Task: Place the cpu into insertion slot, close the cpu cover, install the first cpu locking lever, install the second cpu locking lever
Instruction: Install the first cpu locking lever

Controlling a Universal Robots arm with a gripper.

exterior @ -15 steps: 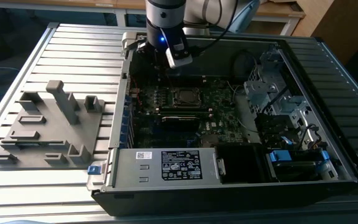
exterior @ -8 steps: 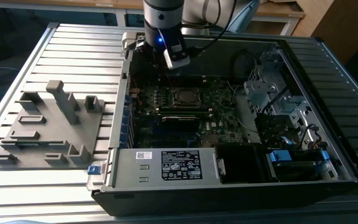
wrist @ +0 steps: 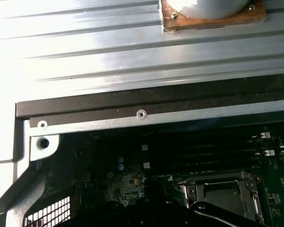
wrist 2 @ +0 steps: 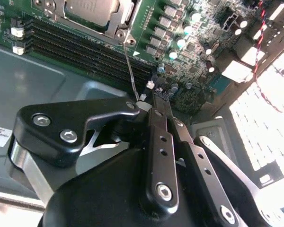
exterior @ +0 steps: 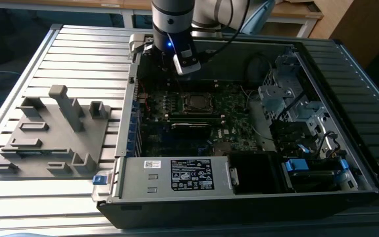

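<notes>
The cpu (wrist 2: 92, 9) lies with its dull silver top up inside the insertion slot (exterior: 196, 102) on the green motherboard. The silvery cpu cover (wrist 2: 118, 26) lies flat around it. A thin wire locking lever (wrist 2: 129, 66) rises from the socket's corner, and its end meets my fingertips. My gripper (wrist 2: 146, 101) looks shut, with the fingers pressed together at the lever's end; the wire is not clamped. In the exterior view my gripper (exterior: 187, 69) hangs just behind the slot, inside the open case. The first wrist view shows the covered socket (wrist: 222, 194) beyond the dark gripper body.
Long black memory slots (wrist 2: 85, 52) run beside the socket. A power supply (exterior: 176, 175) fills the case front, and a drive cage (exterior: 288, 98) stands at the exterior view's right. A grey fixture plate (exterior: 51, 138) with upright blocks rests on the slatted table (exterior: 77, 49).
</notes>
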